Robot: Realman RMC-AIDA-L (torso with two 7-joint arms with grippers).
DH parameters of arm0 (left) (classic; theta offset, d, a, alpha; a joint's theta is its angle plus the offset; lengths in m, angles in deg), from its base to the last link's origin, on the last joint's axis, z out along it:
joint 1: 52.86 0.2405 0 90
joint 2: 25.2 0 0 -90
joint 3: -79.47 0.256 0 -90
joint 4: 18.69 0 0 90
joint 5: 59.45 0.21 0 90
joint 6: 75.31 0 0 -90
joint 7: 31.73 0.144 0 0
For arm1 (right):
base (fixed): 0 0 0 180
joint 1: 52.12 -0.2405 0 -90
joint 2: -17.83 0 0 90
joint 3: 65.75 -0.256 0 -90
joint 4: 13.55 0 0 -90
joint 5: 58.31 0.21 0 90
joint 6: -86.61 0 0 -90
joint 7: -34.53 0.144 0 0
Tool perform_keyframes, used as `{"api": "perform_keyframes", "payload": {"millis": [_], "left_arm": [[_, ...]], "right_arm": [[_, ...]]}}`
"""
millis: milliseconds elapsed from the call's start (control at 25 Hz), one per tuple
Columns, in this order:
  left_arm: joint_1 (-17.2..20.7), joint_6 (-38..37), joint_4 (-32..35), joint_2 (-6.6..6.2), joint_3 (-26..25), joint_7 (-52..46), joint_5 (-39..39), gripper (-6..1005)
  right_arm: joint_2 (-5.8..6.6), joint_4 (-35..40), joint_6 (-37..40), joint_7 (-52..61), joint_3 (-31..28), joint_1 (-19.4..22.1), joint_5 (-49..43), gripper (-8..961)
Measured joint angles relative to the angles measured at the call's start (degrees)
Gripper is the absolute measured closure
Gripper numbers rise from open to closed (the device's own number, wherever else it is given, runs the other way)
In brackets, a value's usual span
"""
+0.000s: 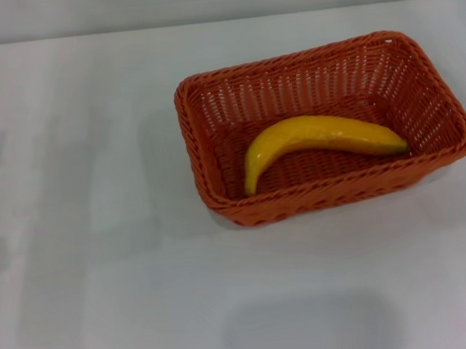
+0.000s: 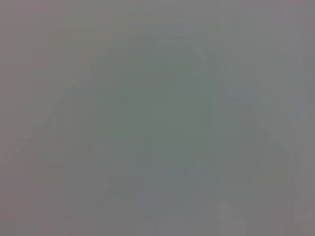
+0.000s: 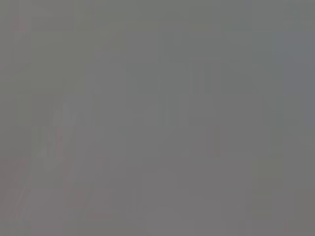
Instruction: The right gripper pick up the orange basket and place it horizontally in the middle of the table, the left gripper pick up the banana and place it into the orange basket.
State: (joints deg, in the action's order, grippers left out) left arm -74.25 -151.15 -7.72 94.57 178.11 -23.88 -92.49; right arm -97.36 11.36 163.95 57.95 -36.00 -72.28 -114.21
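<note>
Desk: plain glossy white flat desk (image 1: 103, 276) fills the head view, with a pale wall strip along the far edge
Basket: large rectangular orange woven wicker basket (image 1: 219, 196) with rounded corners and a braided rim, standing upright on the desk right of centre, long side running across the view, slightly skewed
Banana: single curved yellow smooth-skinned banana (image 1: 319, 136) lying on the basket floor inside the walls, its curve arching toward the far side, one end down near the basket's near-left corner, the other tip pointing to the right wall
Left pincer: not seen in any view; the left wrist view shows only flat grey
Right pincer: not seen either; the right wrist view is likewise blank grey, so neither pincer's grip can be told
</note>
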Motion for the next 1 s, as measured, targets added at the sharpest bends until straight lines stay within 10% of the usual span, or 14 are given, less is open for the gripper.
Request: {"api": "perform_keyframes", "payload": {"millis": [1000], "left_arm": [[0.6, 5.5, -2.4, 0.01, 2.4, 1.0, 0.5, 127]], "right_arm": [[0.13, -15.5, 10.7, -16.3, 2.2, 2.7, 9.5, 244]]}}
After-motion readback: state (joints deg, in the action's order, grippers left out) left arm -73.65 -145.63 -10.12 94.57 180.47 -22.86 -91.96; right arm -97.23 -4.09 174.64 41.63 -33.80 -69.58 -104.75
